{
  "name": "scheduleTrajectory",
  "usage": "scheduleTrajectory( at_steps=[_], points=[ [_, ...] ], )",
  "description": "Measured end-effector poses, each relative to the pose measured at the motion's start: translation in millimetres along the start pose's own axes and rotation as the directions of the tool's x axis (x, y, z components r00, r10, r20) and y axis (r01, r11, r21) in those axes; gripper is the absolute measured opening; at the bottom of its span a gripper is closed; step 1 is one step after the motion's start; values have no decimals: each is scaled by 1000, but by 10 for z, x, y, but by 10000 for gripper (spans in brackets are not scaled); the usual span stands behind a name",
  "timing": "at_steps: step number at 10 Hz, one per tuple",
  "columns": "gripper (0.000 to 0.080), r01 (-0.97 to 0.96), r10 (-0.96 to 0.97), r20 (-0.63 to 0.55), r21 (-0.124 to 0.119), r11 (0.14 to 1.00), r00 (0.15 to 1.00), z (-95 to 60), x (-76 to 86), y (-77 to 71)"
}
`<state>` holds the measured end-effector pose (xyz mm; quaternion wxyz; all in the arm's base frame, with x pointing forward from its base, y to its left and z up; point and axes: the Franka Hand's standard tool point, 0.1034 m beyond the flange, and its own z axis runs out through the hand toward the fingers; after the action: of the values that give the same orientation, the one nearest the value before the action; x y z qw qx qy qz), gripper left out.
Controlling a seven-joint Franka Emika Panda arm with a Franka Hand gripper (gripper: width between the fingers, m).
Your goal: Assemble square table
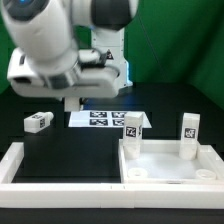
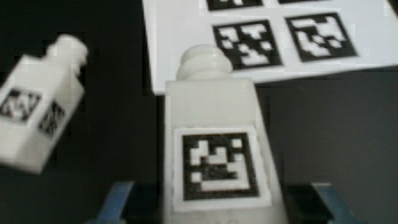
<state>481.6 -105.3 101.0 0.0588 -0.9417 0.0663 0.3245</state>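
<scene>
1. Nearest the onlooker, a white plastic square panel with raised rim (image 1: 170, 168) lies flat on the black bench (image 1: 70, 150), at the exterior view's right. Its two near round corner sockets (image 1: 138, 176) are unfilled.
2. At the panel's far corners, two small white tagged leg blocks (image 1: 133, 128) stand upright. They appear to be seated, so the square table looks about half built, with two legs of four in place.
3. Farther back, toward the exterior view's left, a third leg block (image 1: 38, 122) lies on its side on bare bench, well apart from the panel.
4. Under the wrist, a fourth leg block (image 2: 214, 140) is held tag-up above the bench, its narrow end toward the marker board (image 1: 105, 118). The jaws are closed on either side of it, so they grip it. Carrying this leg to a free socket looks like the step in hand. After that it has to be seated, and the same done for the third leg.
5. The bench is matt black and framed by long white bars (image 1: 15, 165), with the marker board flat near its middle.
6. Behind it all, the white robot arm (image 1: 50, 50) leans in against a plain green backdrop (image 1: 175, 50).
</scene>
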Motion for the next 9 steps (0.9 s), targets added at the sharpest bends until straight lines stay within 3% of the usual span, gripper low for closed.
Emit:
scheduleTrajectory(
  at_steps=[1, 3, 4, 5, 7, 9],
  points=[
    [289, 37, -39, -115, -23, 999, 993, -307, 72, -135],
    [289, 77, -83, -212, -40, 996, 974, -749, 189, -154],
    [289, 68, -84, -355, -58, 996, 931, -790, 325, -147],
    [289, 67, -81, -373, -51, 996, 924, -671, 212, -148],
    [290, 36, -64, -509, -64, 997, 858, -768, 309, -150],
    [290, -16, -12, -619, -40, 999, 785, -998, 492, -604]
  ],
)
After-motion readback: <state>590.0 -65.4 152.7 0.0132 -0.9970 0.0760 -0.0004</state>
